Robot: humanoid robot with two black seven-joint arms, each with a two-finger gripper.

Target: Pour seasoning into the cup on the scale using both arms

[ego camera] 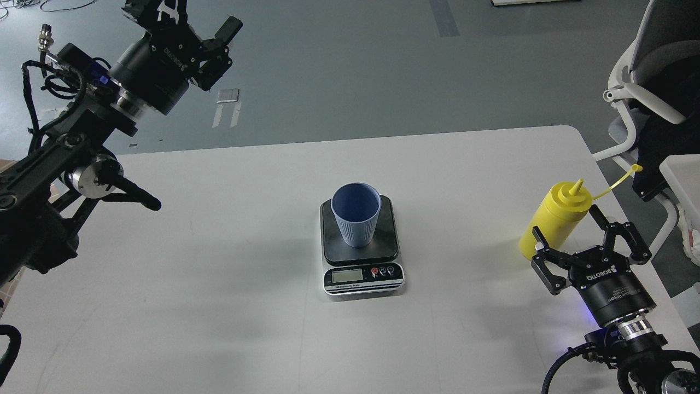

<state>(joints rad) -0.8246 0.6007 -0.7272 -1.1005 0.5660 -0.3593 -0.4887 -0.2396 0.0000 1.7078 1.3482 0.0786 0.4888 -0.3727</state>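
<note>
The light-blue ribbed cup (355, 214) stands upright on the dark plate of the scale (361, 276) at the table's middle. The yellow seasoning bottle (553, 220) is near the right table edge, standing upright, and its tethered cap (635, 168) sticks out to the right. My right gripper (579, 236) is open just in front of the bottle's lower part and holds nothing. I cannot tell whether a finger touches the bottle. My left gripper (183, 17) is open and empty, raised high at the far left beyond the table.
The white table (219, 273) has its right edge close to the bottle. A white office chair (651, 82) with a dark garment stands to the right of the table. Grey floor lies beyond the table's far edge.
</note>
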